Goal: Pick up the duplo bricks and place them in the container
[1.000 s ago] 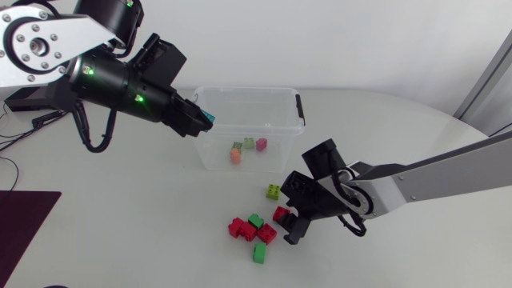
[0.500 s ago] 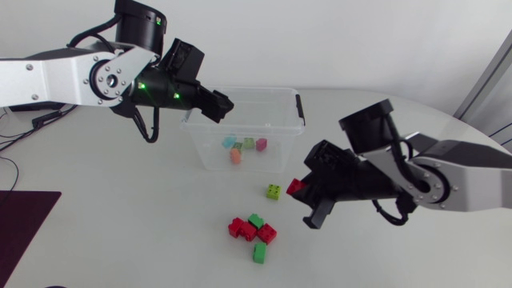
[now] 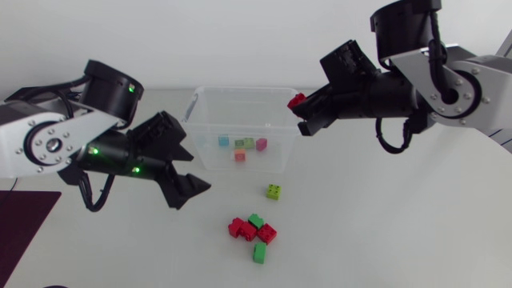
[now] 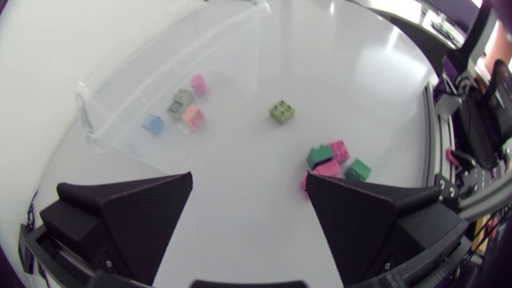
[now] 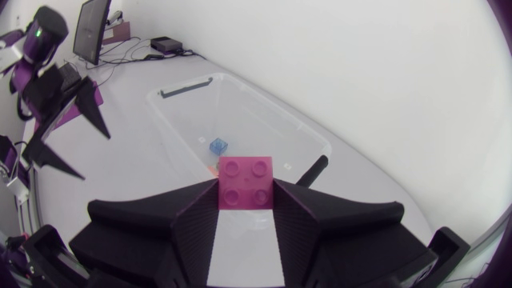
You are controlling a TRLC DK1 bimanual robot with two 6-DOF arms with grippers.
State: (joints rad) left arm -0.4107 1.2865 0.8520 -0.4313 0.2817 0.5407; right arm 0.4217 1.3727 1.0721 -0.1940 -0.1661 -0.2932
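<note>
The right gripper [image 3: 302,114] has carried a red brick [image 3: 297,101], clamped in its jaws, from the near pile [image 3: 253,230] to the right rim of the container [image 3: 240,90] for dropping, while the left gripper [image 3: 186,170], open and empty, has withdrawn leftward.

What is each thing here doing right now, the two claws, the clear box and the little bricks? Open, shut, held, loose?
left gripper: open, empty, above the table.
right gripper: shut on the red brick, by the container's rim.
red brick: held, off the table.
container: no lid on, five small bricks inside.
lime brick: loose on the table, alone.
red and green bricks: loose on the table, clustered.
</note>
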